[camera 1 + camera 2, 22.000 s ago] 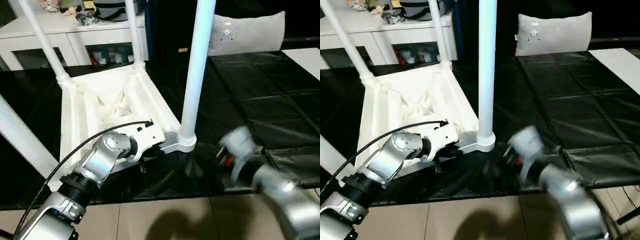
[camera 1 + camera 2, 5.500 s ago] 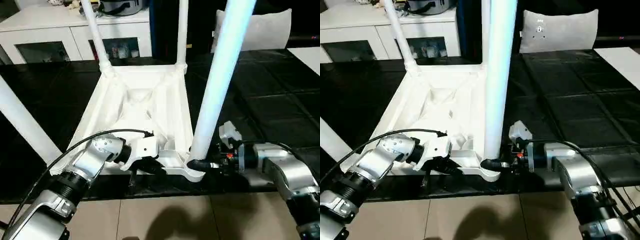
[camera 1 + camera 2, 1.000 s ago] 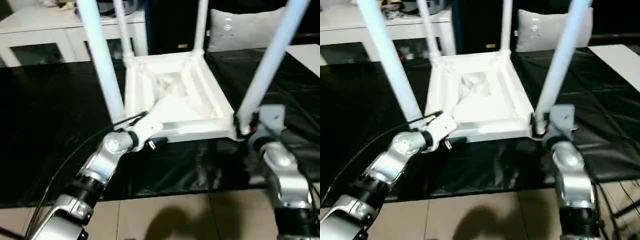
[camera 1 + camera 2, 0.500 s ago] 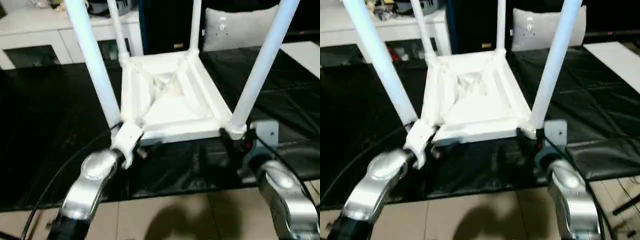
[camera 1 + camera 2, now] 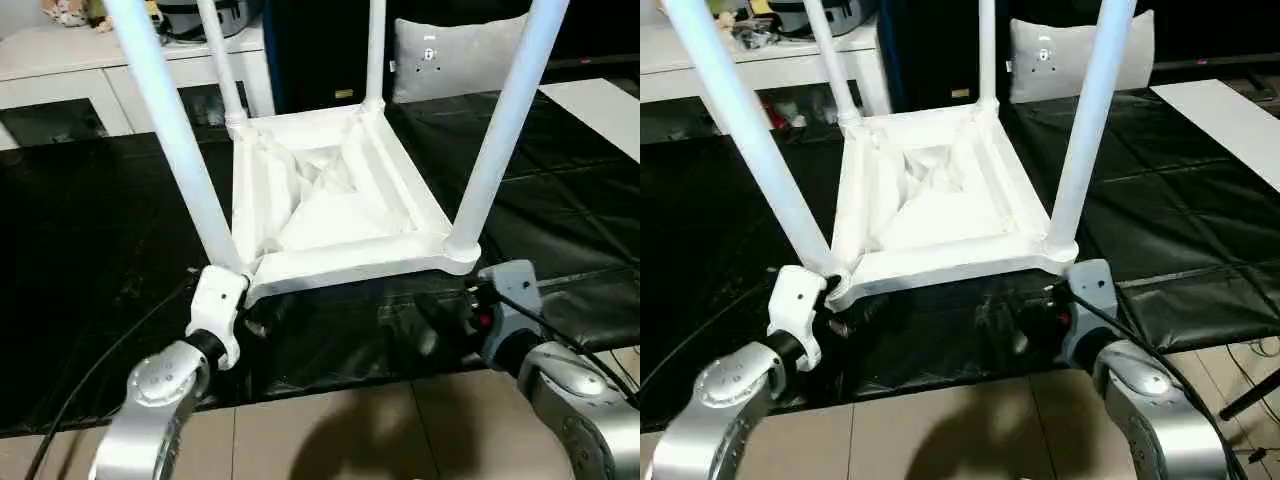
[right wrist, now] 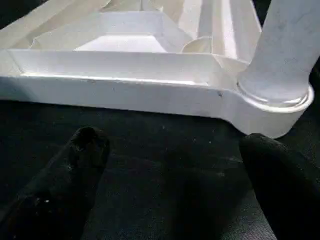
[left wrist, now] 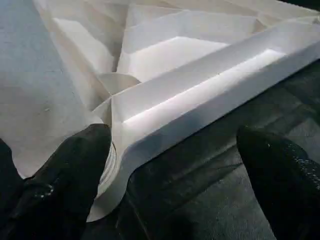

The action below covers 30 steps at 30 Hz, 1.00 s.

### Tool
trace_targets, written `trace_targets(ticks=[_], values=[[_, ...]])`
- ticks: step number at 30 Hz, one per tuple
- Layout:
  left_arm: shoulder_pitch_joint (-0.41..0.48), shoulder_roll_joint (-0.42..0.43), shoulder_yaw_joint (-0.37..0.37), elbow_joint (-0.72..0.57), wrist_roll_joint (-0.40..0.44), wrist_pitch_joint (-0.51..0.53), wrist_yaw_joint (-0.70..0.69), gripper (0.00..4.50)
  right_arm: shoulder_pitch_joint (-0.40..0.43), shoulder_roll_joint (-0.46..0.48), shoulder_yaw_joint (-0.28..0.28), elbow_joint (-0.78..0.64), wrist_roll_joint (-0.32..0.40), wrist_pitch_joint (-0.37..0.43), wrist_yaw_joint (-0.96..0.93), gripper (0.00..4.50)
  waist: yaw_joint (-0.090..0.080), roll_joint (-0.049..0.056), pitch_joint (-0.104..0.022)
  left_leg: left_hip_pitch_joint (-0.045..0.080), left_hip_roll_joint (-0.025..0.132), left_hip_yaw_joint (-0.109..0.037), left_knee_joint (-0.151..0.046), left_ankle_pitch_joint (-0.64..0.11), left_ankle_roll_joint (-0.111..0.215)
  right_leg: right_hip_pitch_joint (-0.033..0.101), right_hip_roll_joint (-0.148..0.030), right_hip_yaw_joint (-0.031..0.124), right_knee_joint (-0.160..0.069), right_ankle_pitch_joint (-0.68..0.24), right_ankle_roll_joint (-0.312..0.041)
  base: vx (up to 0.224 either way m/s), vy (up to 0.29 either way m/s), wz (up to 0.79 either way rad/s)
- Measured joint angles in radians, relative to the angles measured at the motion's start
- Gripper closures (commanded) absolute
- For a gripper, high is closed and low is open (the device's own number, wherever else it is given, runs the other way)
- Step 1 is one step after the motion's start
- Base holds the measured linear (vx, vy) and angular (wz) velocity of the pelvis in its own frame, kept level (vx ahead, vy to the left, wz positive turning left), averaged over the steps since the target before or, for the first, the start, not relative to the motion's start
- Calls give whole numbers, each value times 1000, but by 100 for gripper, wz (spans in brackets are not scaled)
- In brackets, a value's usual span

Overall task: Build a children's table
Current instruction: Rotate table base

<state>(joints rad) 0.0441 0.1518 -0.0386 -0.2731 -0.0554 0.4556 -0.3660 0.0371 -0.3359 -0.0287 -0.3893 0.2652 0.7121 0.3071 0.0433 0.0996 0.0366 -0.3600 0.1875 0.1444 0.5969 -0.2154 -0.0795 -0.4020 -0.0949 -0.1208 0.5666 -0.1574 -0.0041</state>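
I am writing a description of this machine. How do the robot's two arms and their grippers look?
Both forearms are rounded silver metal: left arm, right arm. Each carries a white plastic wrist housing. A thin black cable runs along the left arm. A small red mark shows at the right wrist. The fingers are black, thick and rounded.

All 4 table legs point(image 5: 503, 130) cut off at frame top; cabinet point(image 5: 60, 80) clutter perhaps toys.

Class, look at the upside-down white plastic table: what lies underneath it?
The upside-down white plastic table rests on a black glossy sheet that spreads out around it. What lies directly beneath the tabletop is covered.
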Motion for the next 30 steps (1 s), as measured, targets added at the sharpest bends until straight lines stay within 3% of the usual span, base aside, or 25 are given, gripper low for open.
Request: trace_targets(ticks=[6, 13, 17, 25, 30], values=[[34, -53, 74, -36, -21, 9, 91, 9, 0, -9, 8, 27, -2, -8, 19, 0, -7, -1, 0, -3, 2, 0, -1, 0, 0, -2, 3, -1, 0, 0, 0, 0, 0, 0], [70, -60, 104, -50, -13, 15, 151, 9, -35, -13, 38, 88, -22, -29, 34, 0, 11, -12, -1, -5, 2, -1, -1, 0, 0, -2, 2, -1, -2, 0, 0, 0, 0, 0], [61, -52, 135, -18, -19, -32, 155, 9, -61, -7, 40, 86, -22, -69, 52, 0, 21, -15, -1, -5, 2, 0, -1, 0, 0, -1, 2, 0, -2, 0, 0, 0, 0, 0], [-107, 68, 177, 178, -28, -89, 100, 9, -88, 6, 61, 97, -22, -64, 56, 0, 46, -15, -1, -4, 2, 0, 0, 0, 0, -2, 3, 2, 1, 3, -1, 0, 0, 0], [-234, 106, 190, 315, -36, -131, 60, 9, -117, 16, 61, 140, -22, -43, 49, 0, 49, -15, -2, -2, 1, 0, 4, 1, -1, -1, 2, 5, 8, 3, -1, 0, 0, 0]])
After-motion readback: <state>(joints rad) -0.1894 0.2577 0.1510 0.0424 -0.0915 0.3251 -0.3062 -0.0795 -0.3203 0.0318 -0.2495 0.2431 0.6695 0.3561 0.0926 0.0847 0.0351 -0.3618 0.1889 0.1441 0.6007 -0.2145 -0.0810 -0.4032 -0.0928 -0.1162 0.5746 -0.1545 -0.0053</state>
